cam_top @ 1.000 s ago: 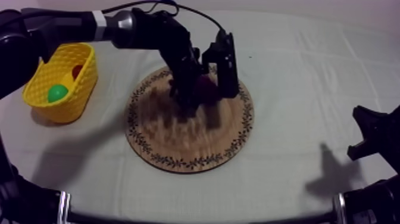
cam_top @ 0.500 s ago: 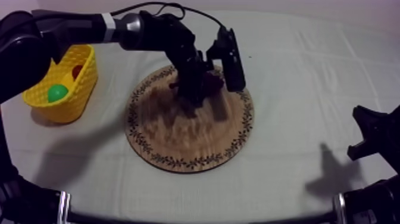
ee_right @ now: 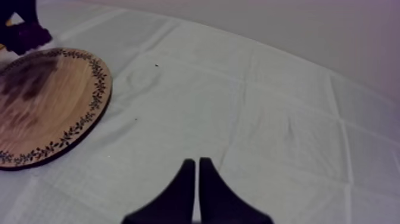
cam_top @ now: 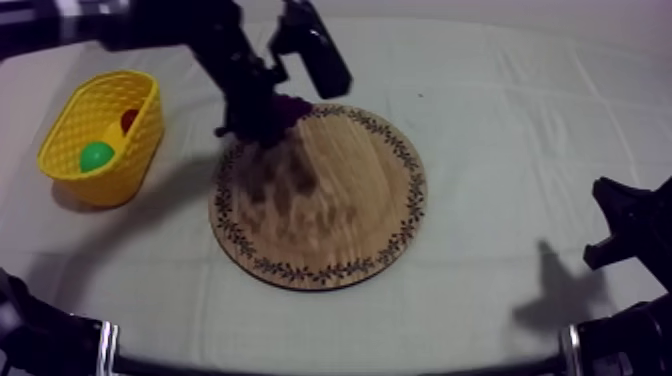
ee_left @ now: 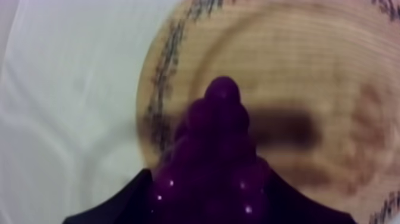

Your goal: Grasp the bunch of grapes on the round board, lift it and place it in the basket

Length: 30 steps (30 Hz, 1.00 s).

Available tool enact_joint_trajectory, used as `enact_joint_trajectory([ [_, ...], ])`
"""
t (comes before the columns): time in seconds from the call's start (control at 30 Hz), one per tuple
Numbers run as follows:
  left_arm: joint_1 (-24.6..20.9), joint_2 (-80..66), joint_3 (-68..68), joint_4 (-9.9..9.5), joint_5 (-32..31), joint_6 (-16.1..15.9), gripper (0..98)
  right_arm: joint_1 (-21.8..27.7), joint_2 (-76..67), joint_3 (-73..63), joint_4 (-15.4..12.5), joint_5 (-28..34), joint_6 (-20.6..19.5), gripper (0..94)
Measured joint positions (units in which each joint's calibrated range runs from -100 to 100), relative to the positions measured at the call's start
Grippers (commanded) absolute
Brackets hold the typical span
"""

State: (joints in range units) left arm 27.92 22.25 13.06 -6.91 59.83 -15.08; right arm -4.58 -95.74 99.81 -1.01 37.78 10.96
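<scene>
My left gripper (cam_top: 268, 112) is shut on the dark purple bunch of grapes (cam_top: 290, 108), held in the air over the upper left rim of the round wooden board (cam_top: 330, 200). From the left wrist the grapes (ee_left: 217, 161) hang between my black fingers (ee_left: 119, 199) above the board (ee_left: 333, 77). The yellow basket (cam_top: 70, 130) stands at the left of the table, a green fruit (cam_top: 96, 155) and a small red fruit (cam_top: 129, 119) inside. My right gripper (ee_right: 197, 164) rests shut as a narrow wedge over the cloth; it sits low at the right (cam_top: 620, 225) in the top view.
The board's shadowed top (ee_right: 41, 95) lies bare in the right wrist view. Grey-white cloth (cam_top: 520, 130) spreads between the board and my right arm. A strip of cloth (cam_top: 185, 150) separates the basket from the board.
My left gripper has risen and moved left with the grapes, from the board's middle to over its upper left rim. The right arm has not moved.
</scene>
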Motion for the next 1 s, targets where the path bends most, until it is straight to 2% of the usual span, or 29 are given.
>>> enact_joint_trajectory([
  [0.13,-3.4,-9.5,3.9,1.81,6.2,0.0,49.1,0.0,0.0,0.0,0.0,0.0,0.0,0.4],
  [0.37,-9.7,-22.4,-0.8,2.62,15.2,2.4,47.1,0.0,0.0,0.0,0.0,0.0,0.0,0.4],
  [0.5,-13.6,-25.7,-4.4,2.28,14.8,3.9,45.9,0.0,0.0,0.0,0.0,0.0,0.0,0.4],
  [0.6,-16.2,-26.0,-4.1,1.03,12.9,5.7,44.8,0.0,0.0,0.0,0.0,0.0,0.0,0.4],
  [0.77,-20.1,-25.7,1.0,-0.85,11.1,9.9,42.7,0.0,0.0,0.0,0.0,0.0,0.0,0.4],
  [1.0,-24.6,-25.6,9.2,-1.36,12.3,13.8,42.7,0.0,0.0,0.0,0.0,0.0,0.0,0.4],
])
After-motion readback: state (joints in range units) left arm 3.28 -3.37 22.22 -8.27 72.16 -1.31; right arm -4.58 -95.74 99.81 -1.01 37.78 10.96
